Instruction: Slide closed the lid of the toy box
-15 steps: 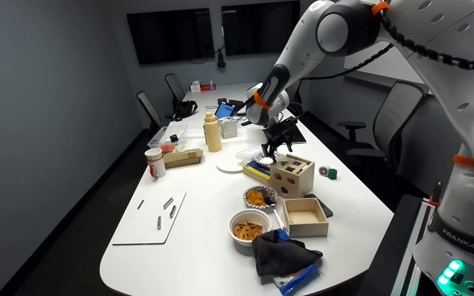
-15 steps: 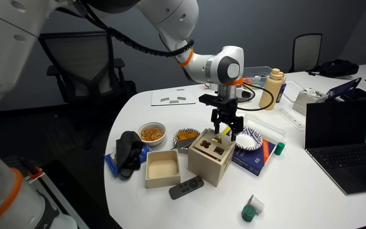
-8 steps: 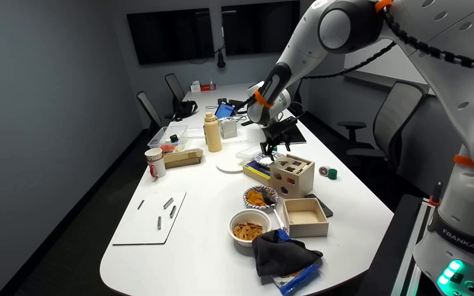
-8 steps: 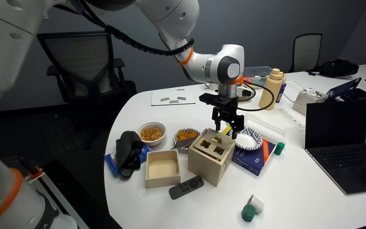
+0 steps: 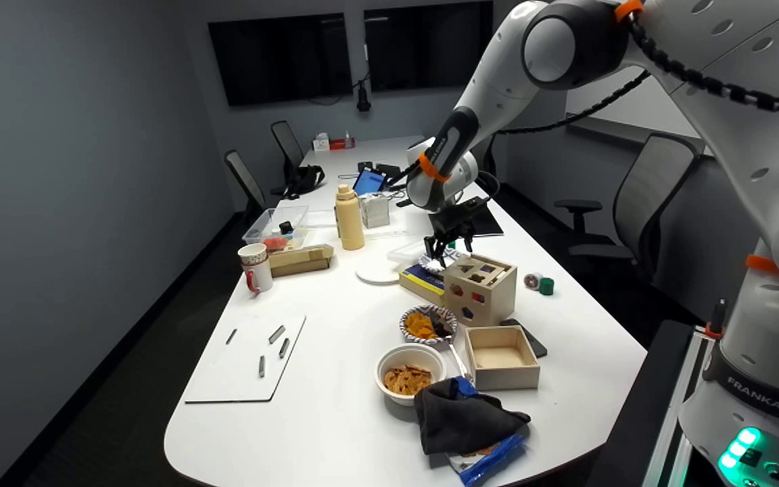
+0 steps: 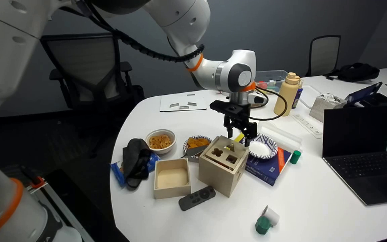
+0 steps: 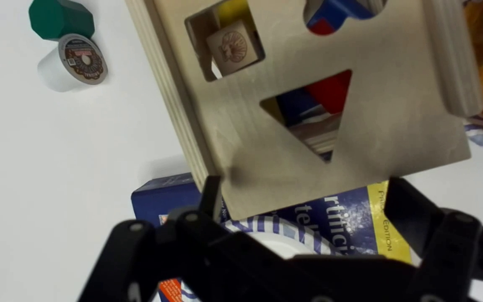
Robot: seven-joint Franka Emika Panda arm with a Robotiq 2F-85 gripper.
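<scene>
The light wooden toy box stands on the table in both exterior views. Its lid, a flat panel with clover, square and triangle holes, lies between the top rails. A narrow slot shows at one end, and the other end sticks out past the box. In the wrist view the lid fills the top, with coloured pieces visible through its holes. My gripper is open and empty, its fingers spread about the lid's protruding end. In both exterior views the gripper hangs just above that end; contact cannot be told.
A patterned paper plate lies on a blue book beside the box. A bowl of orange snacks, a plain wooden tray-box and a black remote stand close by. A laptop is farther off.
My gripper has lowered slightly and shifted a little, staying open above the protruding end of the lid. The lid and the toy box have not visibly moved.
</scene>
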